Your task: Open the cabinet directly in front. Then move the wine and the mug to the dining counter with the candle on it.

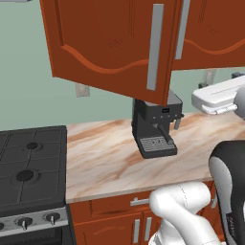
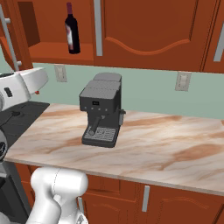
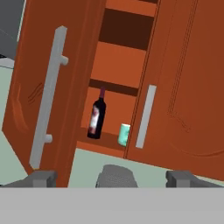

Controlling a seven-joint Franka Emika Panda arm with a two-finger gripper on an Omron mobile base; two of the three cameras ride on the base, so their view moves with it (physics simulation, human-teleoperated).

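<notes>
**Left door open, right door in the way: lining up on the wine**

Hanging back from the cabinet (image 3: pixel 131 57) with the gripper (image 3: pixel 111 177) spread wide and gripping nothing, fingertips (image 3: pixel 41 177) showing well apart at the bottom of the hand view. Looking up past the swung-out left door (image 3: pixel 43 87) at the lowest shelf (image 3: pixel 103 142). Standing there, upright: the wine (image 3: pixel 96 114), with the mug (image 3: pixel 124 134) just beside it, tucked against the edge of the right door (image 3: pixel 183 87) and partly hidden by it. Probably needing that right door swung clear first, though hard to judge from this tilted angle. Otherwise going for the wine first, entering level between the two doors, staying above the coffee machine (image 2: pixel 101 113) below the shelf. Closing around the bottle's body rather than its neck, keeping it upright, clearing the mug while withdrawing.
</notes>
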